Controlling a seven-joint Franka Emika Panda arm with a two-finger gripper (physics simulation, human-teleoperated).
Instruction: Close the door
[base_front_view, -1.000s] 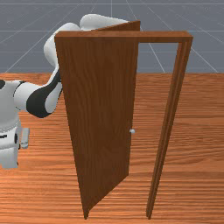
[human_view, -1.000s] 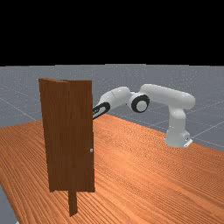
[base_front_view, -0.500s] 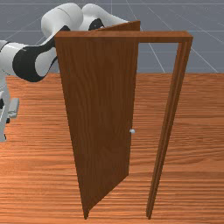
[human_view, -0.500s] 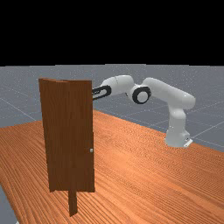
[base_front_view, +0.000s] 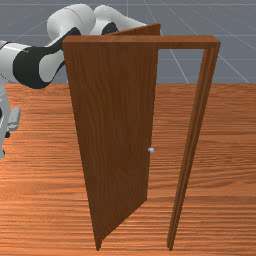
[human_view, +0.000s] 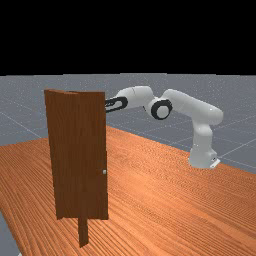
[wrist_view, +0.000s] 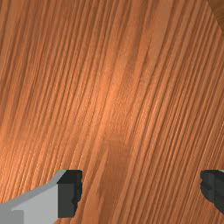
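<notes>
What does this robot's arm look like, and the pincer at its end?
The arm is glossy white, made of smooth, rounded, tube-like segments, with broad black bands around some bends. The pincer has two fingers: the grey one seen most fully ends in a blocky black tip, and the other's tip is black too.

Surface (base_front_view: 220, 200) is orange-brown wood, super streaky grain, kinda shiny in patches. Wooden door frame (base_front_view: 145, 43) looks to be standing right on it. Arm base (human_view: 201, 158) sits on it too, over toward far view's right.
</notes>
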